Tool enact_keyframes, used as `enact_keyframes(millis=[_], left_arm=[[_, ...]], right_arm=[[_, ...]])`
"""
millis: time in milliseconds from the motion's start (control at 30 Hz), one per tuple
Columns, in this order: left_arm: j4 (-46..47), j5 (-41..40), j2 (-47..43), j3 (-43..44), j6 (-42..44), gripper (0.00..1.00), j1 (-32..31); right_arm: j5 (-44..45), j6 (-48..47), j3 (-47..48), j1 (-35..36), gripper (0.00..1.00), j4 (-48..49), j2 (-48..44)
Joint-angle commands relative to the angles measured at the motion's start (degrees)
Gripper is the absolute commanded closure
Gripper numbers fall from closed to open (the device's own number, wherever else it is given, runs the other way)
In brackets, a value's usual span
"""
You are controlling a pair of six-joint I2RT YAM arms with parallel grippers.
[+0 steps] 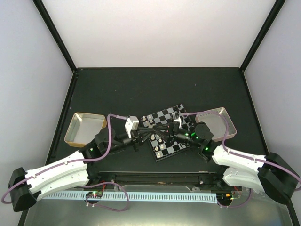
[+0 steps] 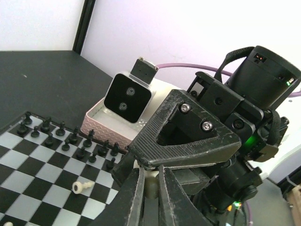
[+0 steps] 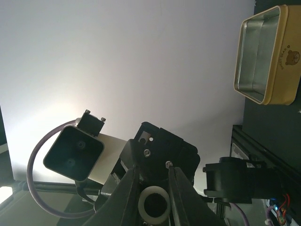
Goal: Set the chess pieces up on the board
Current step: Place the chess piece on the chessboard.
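Observation:
Both arms meet over the board. In the left wrist view my left gripper is shut on a cream-white chess piece, right under the ribbed black finger of my right gripper. From the right wrist, my right gripper is shut on the same piece, whose round base faces the camera. Seen from above, the left gripper and right gripper touch tip to tip. Black pieces stand in two rows at the board's right edge. One cream piece lies on its side.
A shallow pinkish tray sits just behind the black rows, also visible from above. A metal tray lies left of the board and shows in the right wrist view. A slotted rail runs along the near edge.

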Motion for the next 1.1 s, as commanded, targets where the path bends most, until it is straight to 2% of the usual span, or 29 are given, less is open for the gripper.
enact_keyframes(millis=[0,67,167,267,400,567,700,900,1067], left_arm=[[1.2,-0.1,0.5,2.3,2.2,0.98,-0.2],[0.1,-0.5,0.5,2.5,2.4,0.99,-0.2],[-3.3,-2.0,0.5,3.1,2.6,0.98,-0.2],[-10.5,-4.2,1.4,5.2,3.2,0.98,-0.2],[-22.6,-5.6,4.9,9.4,3.9,0.98,-0.2],[-34.7,-4.0,13.8,16.2,3.8,0.99,-0.7],[-42.0,-3.5,24.4,24.1,3.8,0.99,-2.7],[-52.4,-4.0,40.1,35.0,4.0,0.98,-6.5],[-58.3,-4.5,50.8,42.4,4.8,0.98,-9.4]], right_arm=[[-1.1,0.7,1.5,0.3,0.93,1.3,0.6],[-0.6,0.7,1.0,0.3,0.89,0.7,0.4],[0.3,-1.8,1.2,0.2,0.67,-3.9,-0.5],[3.3,-7.1,1.3,-0.8,0.52,-14.6,-3.6],[12.4,-16.1,2.4,-3.3,0.43,-35.8,-11.3],[31.1,-25.9,6.1,-5.2,0.41,-60.7,-18.5],[43.3,-28.5,8.8,-5.3,0.41,-73.9,-22.8],[53.0,-27.6,9.3,-5.3,0.41,-85.0,-30.5],[56.4,-26.4,8.6,-5.4,0.41,-89.2,-34.7]])
